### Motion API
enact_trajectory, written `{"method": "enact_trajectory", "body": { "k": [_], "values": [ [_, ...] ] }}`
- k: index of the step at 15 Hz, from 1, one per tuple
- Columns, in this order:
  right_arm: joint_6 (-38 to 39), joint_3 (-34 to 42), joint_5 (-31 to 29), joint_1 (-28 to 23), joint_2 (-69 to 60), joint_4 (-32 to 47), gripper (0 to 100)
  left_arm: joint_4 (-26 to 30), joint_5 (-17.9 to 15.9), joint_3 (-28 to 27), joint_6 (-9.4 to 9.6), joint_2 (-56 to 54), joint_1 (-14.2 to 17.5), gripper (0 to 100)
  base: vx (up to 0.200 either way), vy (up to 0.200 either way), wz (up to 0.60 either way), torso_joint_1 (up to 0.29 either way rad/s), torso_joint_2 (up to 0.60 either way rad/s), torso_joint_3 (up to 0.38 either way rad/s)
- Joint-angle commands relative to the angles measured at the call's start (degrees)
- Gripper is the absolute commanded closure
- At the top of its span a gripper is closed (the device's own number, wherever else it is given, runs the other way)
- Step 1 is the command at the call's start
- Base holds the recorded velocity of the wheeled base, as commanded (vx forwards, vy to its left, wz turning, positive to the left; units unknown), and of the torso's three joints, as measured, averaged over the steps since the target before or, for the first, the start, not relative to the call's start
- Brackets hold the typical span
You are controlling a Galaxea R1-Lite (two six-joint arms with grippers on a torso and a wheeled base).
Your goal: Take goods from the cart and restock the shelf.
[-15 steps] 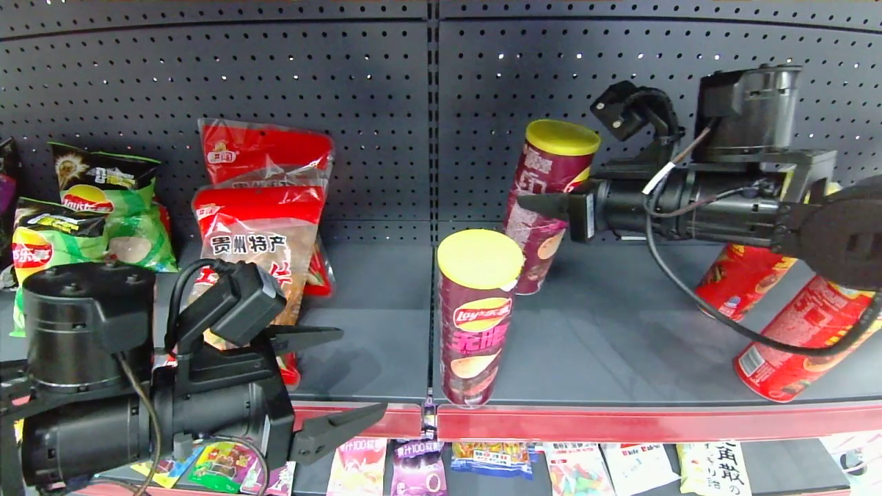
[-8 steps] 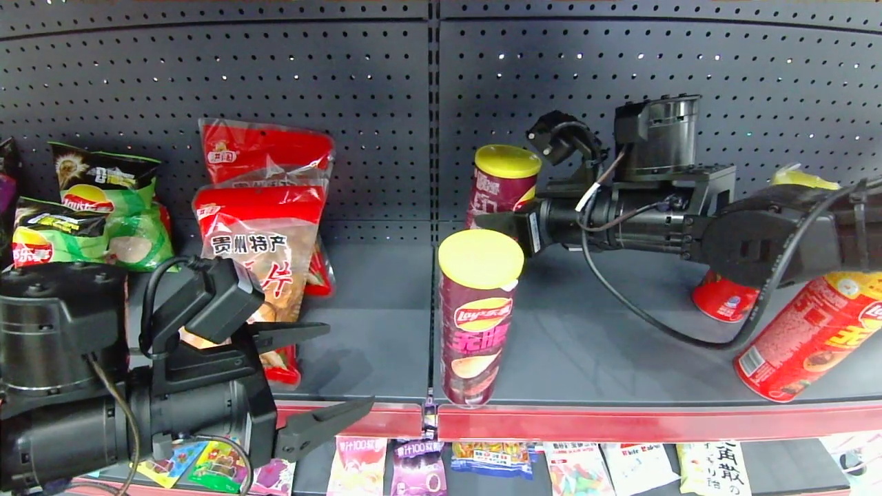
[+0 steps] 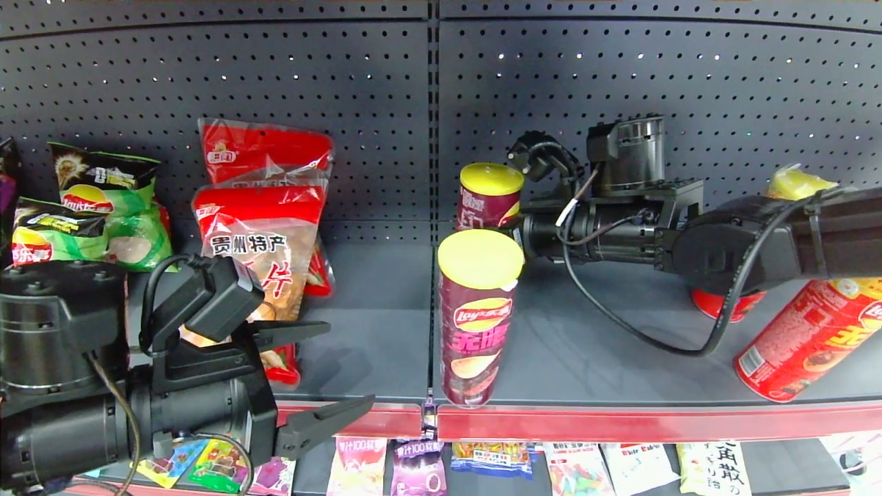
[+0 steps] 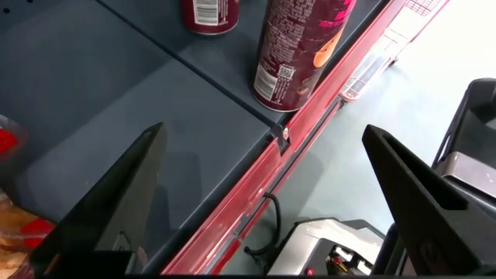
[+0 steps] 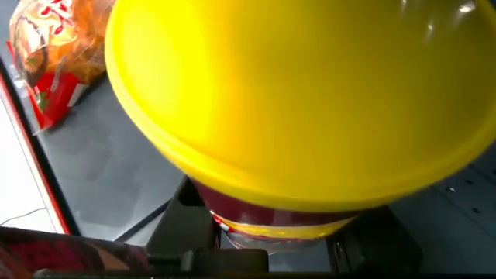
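Shelf (image 3: 372,331): right gripper (image 3: 508,222) grasps a purple can (image 3: 488,196) behind the front can (image 3: 477,317); left gripper (image 3: 351,368), jaws spread, left of it.

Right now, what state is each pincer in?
Left pincer: open, empty.
Right pincer: closed on the rear purple chip can.

labels w/ print: purple can (image 3: 479,207) | red bag (image 3: 258,241) | txt not read

Two purple chip cans (image 3: 480,324) (image 3: 488,200); two red cans (image 3: 813,337) (image 3: 723,303); two red snack bags (image 3: 265,234) (image 3: 265,148); two green chip bags (image 3: 110,186) (image 3: 52,238).
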Motion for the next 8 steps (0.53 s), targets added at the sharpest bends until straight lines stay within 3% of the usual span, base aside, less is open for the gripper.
{"method": "enact_trajectory", "body": {
  "k": [1,3,4,8],
  "values": [
    [-0.01,-0.38,0.01,0.07,0.39,-0.02,100,0.04,-0.01,-0.04,-0.01,0.15,0.0,0,0.0,0.0,0.0,0.0,0.0,0.0],
    [-0.01,-0.64,0.01,0.16,0.74,-0.02,100,-0.05,-0.01,-0.12,-0.01,0.15,0.0,0,0.0,0.0,0.0,0.0,0.0,0.0],
    [-0.01,-0.91,0.01,0.16,0.83,-0.02,0,0.04,-0.01,-0.04,-0.01,0.24,0.0,0,0.0,0.0,0.0,0.0,0.0,0.0],
    [0.07,-0.29,-0.07,0.16,-0.05,-0.02,0,0.04,-0.01,-0.12,-0.01,0.51,0.0,0,0.0,0.0,0.0,0.0,0.0,0.0]
  ]
}}
